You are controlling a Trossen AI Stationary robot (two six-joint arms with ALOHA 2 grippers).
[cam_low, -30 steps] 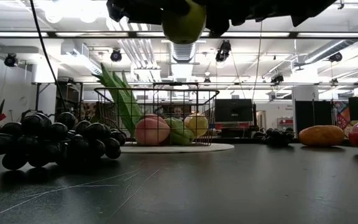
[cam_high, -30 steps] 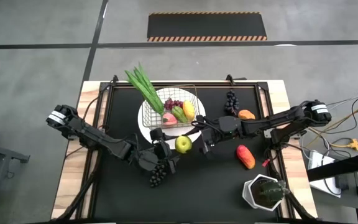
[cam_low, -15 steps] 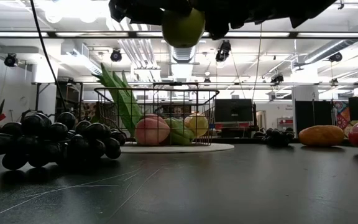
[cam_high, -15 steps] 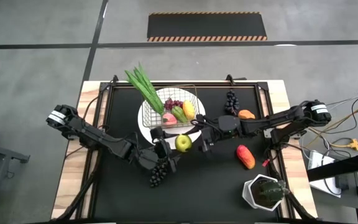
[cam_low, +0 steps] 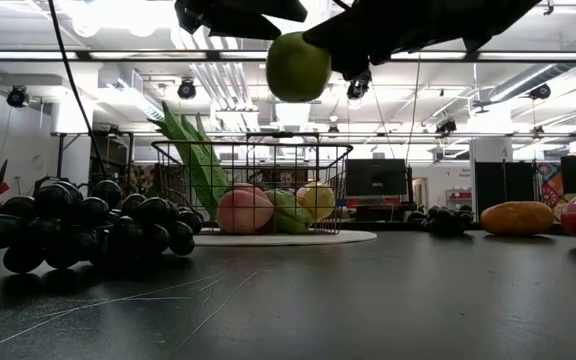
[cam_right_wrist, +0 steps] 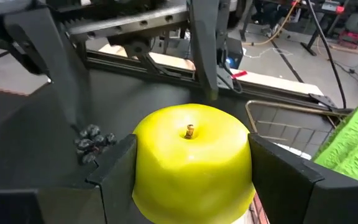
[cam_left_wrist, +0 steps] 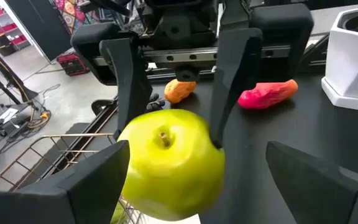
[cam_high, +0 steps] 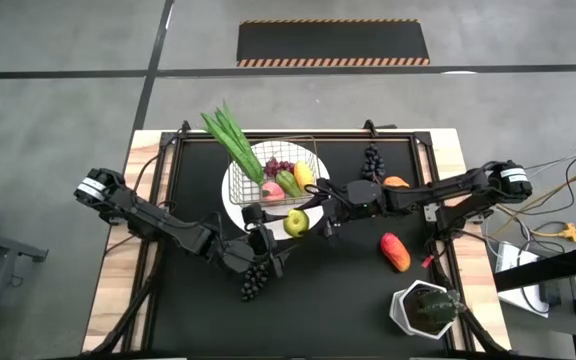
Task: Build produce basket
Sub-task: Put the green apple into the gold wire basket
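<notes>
high view, surface: black mat (cam_high: 348, 290) is covering the table, bare wood strips are showing at both side edges; grey floor around it, a striped-edge dark mat (cam_high: 333, 42) lying beyond.
high view, basket: the basket (cam_high: 280, 172) is sitting on a round white plate (cam_high: 234, 203), holding a pink peach, purple grapes, green and yellow pieces; green leafy stalks (cam_high: 230, 135) are sticking out over its far-left corner.
high view, right gripper (cam_high: 301, 222): clamping the yellow-green apple (cam_high: 295, 222) just beside the basket's near edge.
high view, left gripper (cam_high: 260, 235): hanging beside the apple, over a dark grape bunch (cam_high: 254, 280).
high view, loose produce: second grape bunch (cam_high: 371, 161), orange (cam_high: 396, 184), red-orange fruit (cam_high: 395, 251) are lying on the right side; a potted plant (cam_high: 426, 309) is standing at the near-right corner.
low view, room: open hall with ceiling ducts and lights is showing behind; apple (cam_low: 298, 66) is hanging in the air above the basket (cam_low: 252, 187).
left wrist view: left fingers (cam_left_wrist: 82, 174) are standing spread, touching nothing; apple (cam_left_wrist: 171, 164) is sitting between the other arm's fingers.
right wrist view: right fingers (cam_right_wrist: 117, 163) are pressing both sides of the apple (cam_right_wrist: 192, 163).
</notes>
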